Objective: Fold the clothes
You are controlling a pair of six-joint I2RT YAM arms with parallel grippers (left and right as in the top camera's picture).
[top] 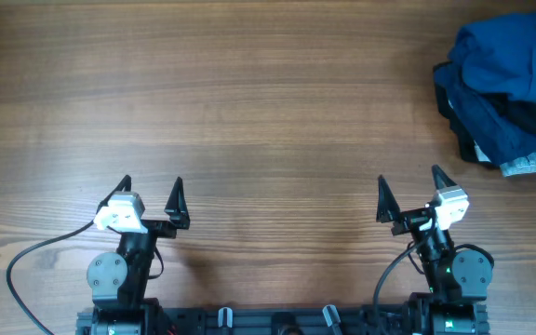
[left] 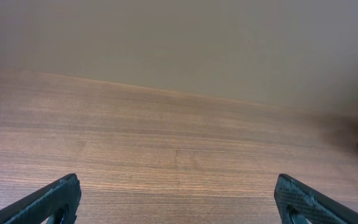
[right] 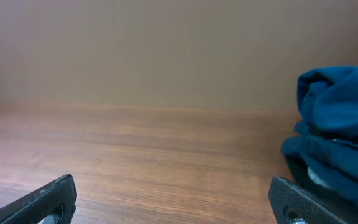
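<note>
The medium-blue shirt (top: 515, 58) lies crumpled on top of a pile at the table's far right; it also shows at the right of the right wrist view (right: 337, 109). My left gripper (top: 151, 193) is open and empty near the front left of the table, far from the pile. My right gripper (top: 408, 186) is open and empty near the front right, well short of the pile. In the left wrist view the left fingers (left: 179, 199) frame bare wood. In the right wrist view the right fingers (right: 173, 199) frame bare wood too.
Under the shirt lie a dark navy garment (top: 491, 126), a black garment (top: 529, 116) and a grey fabric edge (top: 533, 163). The wooden table (top: 249, 93) stretches across the view. A black cable (top: 35, 261) loops by the left arm base.
</note>
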